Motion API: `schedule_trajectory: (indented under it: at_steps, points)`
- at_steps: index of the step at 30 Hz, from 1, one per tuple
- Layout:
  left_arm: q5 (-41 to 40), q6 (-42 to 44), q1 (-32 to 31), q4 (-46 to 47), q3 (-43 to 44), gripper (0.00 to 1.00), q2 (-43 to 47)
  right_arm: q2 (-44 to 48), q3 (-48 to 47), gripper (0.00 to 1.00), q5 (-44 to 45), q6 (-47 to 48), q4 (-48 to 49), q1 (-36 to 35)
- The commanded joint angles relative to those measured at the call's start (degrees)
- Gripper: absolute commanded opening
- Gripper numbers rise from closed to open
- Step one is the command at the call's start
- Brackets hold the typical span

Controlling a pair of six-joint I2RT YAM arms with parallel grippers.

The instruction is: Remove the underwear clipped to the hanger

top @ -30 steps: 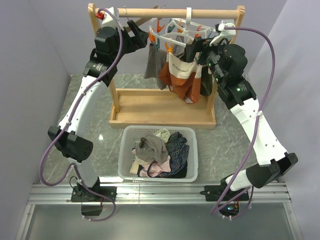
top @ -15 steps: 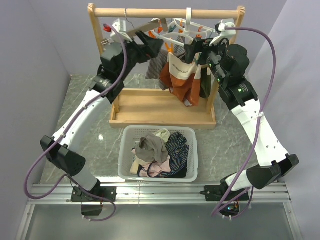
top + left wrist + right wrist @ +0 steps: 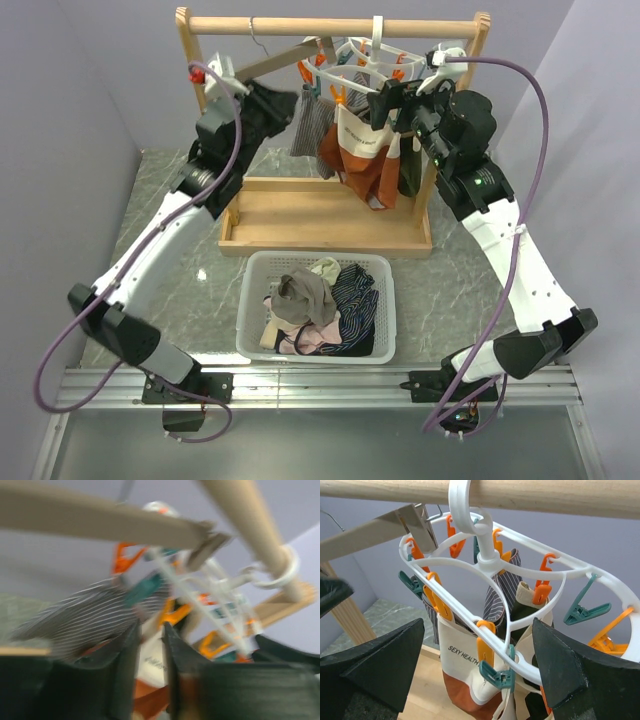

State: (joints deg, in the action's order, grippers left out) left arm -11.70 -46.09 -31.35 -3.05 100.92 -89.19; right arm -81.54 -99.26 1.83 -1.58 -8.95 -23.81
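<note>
The white hanger [image 3: 357,52] hangs by its hook from the wooden rod [image 3: 330,25], with orange and teal pegs around its rings. Clipped to it are grey pin-striped underwear [image 3: 314,124], a cream and rust-orange piece [image 3: 362,152] and a dark olive one [image 3: 411,170]. My left gripper [image 3: 291,100] sits at the striped piece's left edge. In the blurred left wrist view its jaws [image 3: 150,642] stand a slim gap apart, striped cloth [image 3: 85,617] beside the left finger. My right gripper [image 3: 480,630] is open wide, straddling the hanger's near rim [image 3: 520,657] above the cream piece [image 3: 465,655].
A white basket [image 3: 252,300] holding several loose garments stands in front of the wooden rack's base [image 3: 300,215]. A wooden hanger bar [image 3: 100,515] slants just above my left gripper. The rack's uprights [image 3: 197,70] flank the hanging laundry.
My left gripper's jaws have narrowed from wide open to a slim gap, and it has drawn back slightly left of the hanger. The right arm has barely moved.
</note>
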Motion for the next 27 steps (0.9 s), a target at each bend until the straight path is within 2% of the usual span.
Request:
schedule_trajectory:
  at_steps: [1, 3, 4, 5, 7, 11, 14, 16, 21, 27]
  points:
    - [-8.06, -2.51, 0.33, -1.26, -6.34, 0.25, 8.40, 2.70, 1.70, 0.95, -0.95, 0.00, 1.83, 0.26]
    - [-11.57, -4.70, 0.33, -5.11, -7.67, 0.13, 10.43, 2.96, 1.97, 0.95, -1.38, -0.35, 1.74, 0.26]
    - [-12.72, -5.67, 0.50, -7.30, -7.15, 0.03, 10.87, 3.05, 2.14, 0.95, -1.39, -0.26, 1.74, 0.17]
    - [-15.43, -7.16, 0.77, -10.98, -7.49, 0.01, 11.31, 3.31, 2.23, 0.95, -1.39, -0.26, 1.74, 0.26]
    - [-17.55, -9.10, 2.16, -13.03, -10.46, 0.01, 13.41, 3.40, 2.67, 0.95, -1.39, -0.35, 1.92, 0.26]
    - [-16.60, -7.28, 7.78, -9.18, -17.50, 0.01, 18.25, 3.58, 2.85, 0.95, -1.65, -0.70, 1.30, 0.35]
    - [-8.70, -7.17, 15.43, -5.04, -20.33, 0.01, 19.49, 3.40, 3.46, 0.95, -3.40, -0.96, 0.87, 0.26]
    - [-0.02, -6.92, 20.16, -1.99, -20.33, 0.01, 17.66, 3.31, 4.07, 0.95, -4.11, -1.49, 1.04, 0.35]
    - [4.14, -6.91, 20.72, 2.34, -17.35, 0.00, 12.91, 2.88, 4.08, 0.95, -4.90, -1.67, 0.95, 0.35]
    - [6.60, -7.70, 20.81, 4.98, -8.12, 0.01, 4.12, 3.14, 4.69, 0.95, -5.16, -1.49, 1.48, 0.26]
